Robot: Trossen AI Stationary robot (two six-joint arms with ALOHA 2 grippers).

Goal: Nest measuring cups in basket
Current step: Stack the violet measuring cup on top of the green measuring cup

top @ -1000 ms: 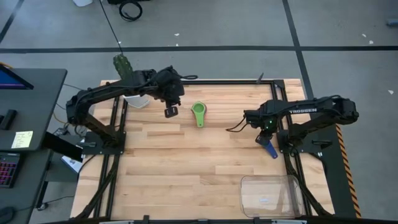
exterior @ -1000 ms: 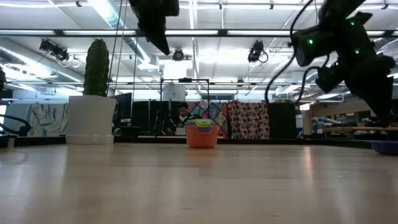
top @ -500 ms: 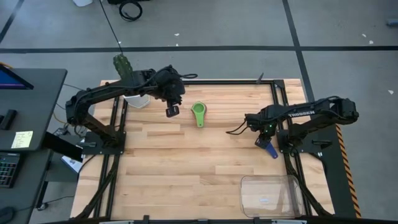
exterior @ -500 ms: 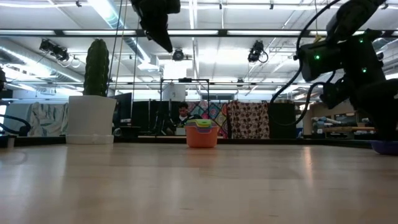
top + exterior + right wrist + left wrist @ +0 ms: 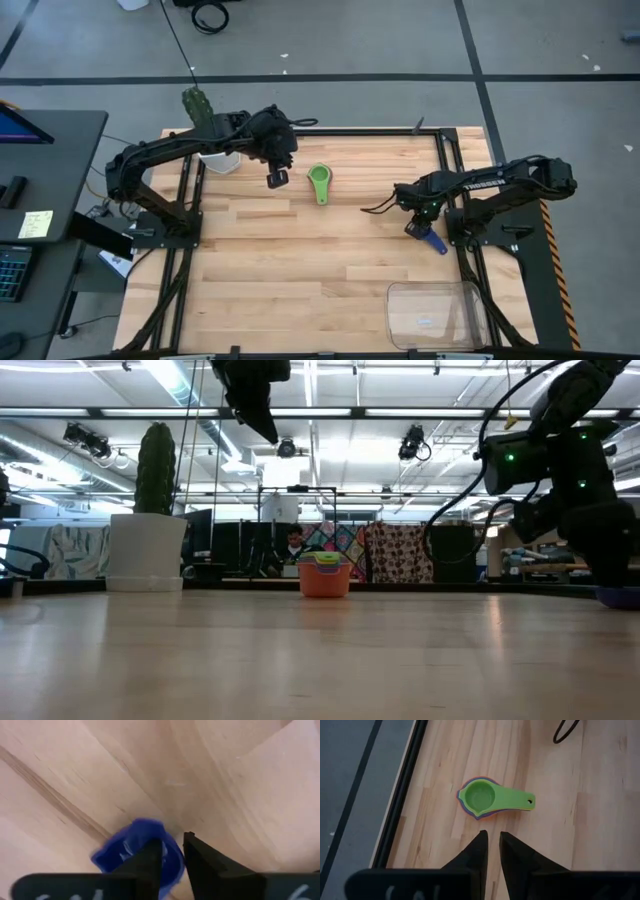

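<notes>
A nested stack of measuring cups [image 5: 319, 183], green on top and orange at the bottom [image 5: 325, 576], stands on the table's far middle. My left gripper [image 5: 491, 839] hangs slightly open in the air to the left of the stack [image 5: 480, 797]. A lone dark blue cup [image 5: 433, 239] sits on the table at the right. My right gripper [image 5: 172, 847] is low over it and narrowly open. One finger [image 5: 151, 854] is over the bowl and the other [image 5: 194, 847] is outside the rim. The clear basket [image 5: 437, 315] sits at the near right corner. My right gripper comes down from above with its fingers on either side of the dark blue cup's wall [image 5: 170, 842]. Whether they touch it I cannot tell. The cup rests on the table.
A white pot with a green cactus [image 5: 213, 158] stands at the far left corner, behind my left arm. Bare wood lies between the stack, the blue cup and the basket. A black cable [image 5: 378, 205] trails from my right arm.
My right gripper has come down and a little toward the near edge, onto the dark blue cup. The cup and the stack have stayed put.
</notes>
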